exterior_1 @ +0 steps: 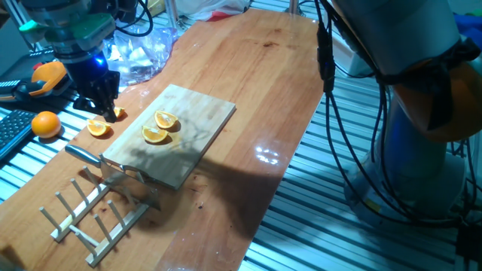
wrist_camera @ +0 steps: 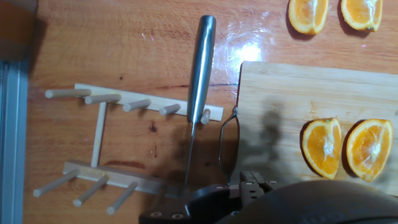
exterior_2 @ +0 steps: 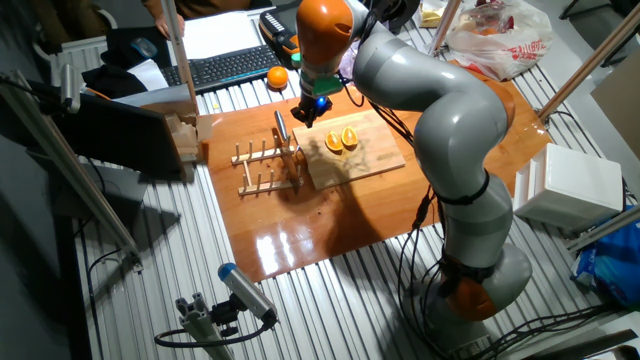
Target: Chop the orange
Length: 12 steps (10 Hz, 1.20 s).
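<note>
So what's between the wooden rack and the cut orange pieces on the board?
In the hand view, the knife leans on the rack; then bare cutting board reaches the orange pieces.

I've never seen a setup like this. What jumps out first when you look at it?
Two bright orange pieces lie cut side up on a wooden cutting board in the middle of the table. A steel knife rests across a wooden peg rack beside the board. The big grey and orange robot arm bends over it all.
</note>
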Each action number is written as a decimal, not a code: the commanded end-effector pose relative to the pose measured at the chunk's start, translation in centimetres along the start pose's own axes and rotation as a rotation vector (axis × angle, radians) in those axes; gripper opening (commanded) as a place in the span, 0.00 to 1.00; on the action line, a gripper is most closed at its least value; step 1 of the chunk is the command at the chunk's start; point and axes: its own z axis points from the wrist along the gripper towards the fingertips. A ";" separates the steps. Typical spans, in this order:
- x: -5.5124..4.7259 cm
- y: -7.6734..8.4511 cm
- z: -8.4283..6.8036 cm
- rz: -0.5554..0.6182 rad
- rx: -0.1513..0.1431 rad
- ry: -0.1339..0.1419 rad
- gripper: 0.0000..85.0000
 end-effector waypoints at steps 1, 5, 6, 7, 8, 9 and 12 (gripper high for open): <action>0.0 0.0 0.0 0.000 -0.001 0.001 0.00; 0.0 -0.1 0.0 0.003 -0.004 0.010 0.00; -0.1 -0.1 0.0 0.005 -0.004 0.009 0.00; -0.1 -0.1 0.0 0.005 -0.005 0.008 0.00; 0.0 -0.1 0.0 0.005 -0.006 0.010 0.00; 0.0 0.0 0.0 0.004 -0.007 0.011 0.00; -0.1 0.0 0.1 0.006 -0.007 0.008 0.00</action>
